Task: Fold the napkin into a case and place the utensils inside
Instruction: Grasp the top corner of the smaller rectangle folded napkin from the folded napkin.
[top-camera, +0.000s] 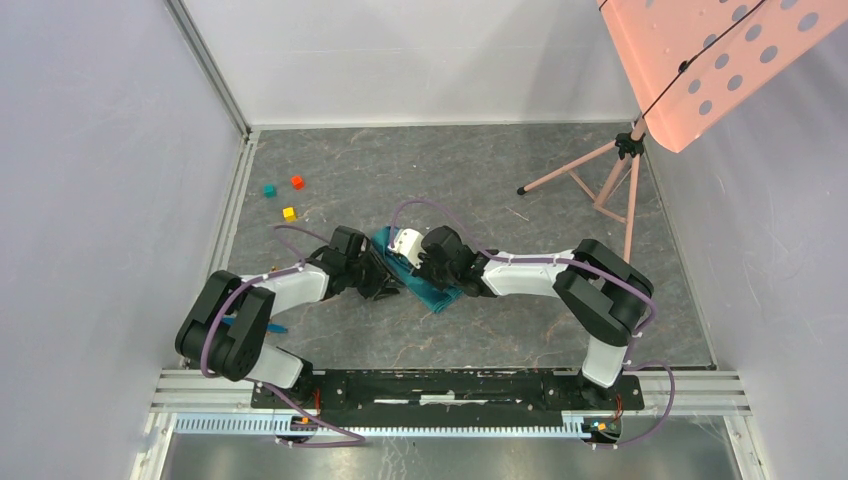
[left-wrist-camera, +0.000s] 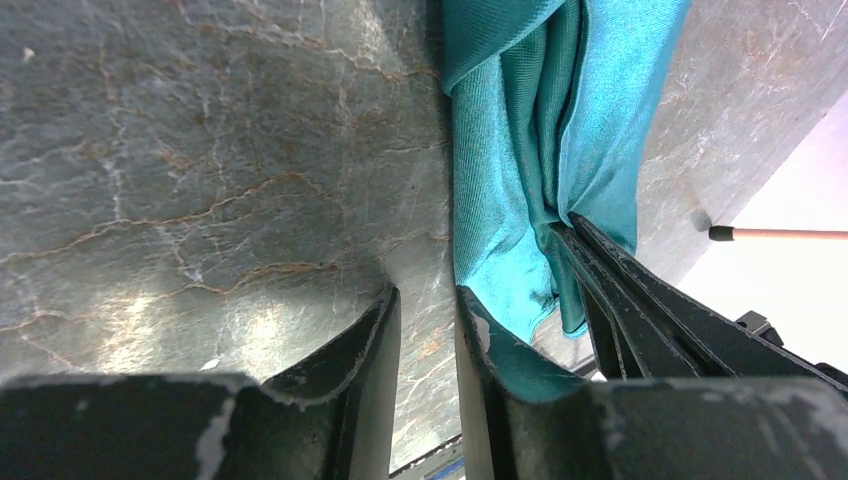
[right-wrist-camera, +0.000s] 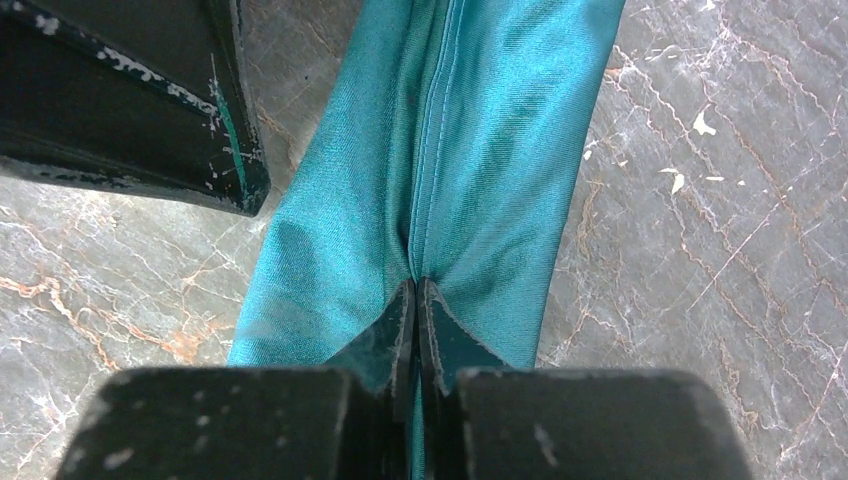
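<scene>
Grey marbled table (top-camera: 470, 170), white walls (top-camera: 100, 150), pink perforated panel (top-camera: 710, 60) on a tripod (top-camera: 600, 182) back right. Only your top view shows the teal cube (top-camera: 269, 190), red cube (top-camera: 297, 182) and yellow cube (top-camera: 289, 213); the wrist cams show none of them. The napkin (right-wrist-camera: 480, 150) sits mid-table between both arms, bunched into a narrow long fold with a seam down the middle. The right gripper (right-wrist-camera: 415, 290) is pinched tight on that seam. The left gripper (left-wrist-camera: 428, 295) has its fingers apart with bare table in the gap; cloth lies against one finger's outer side.
</scene>
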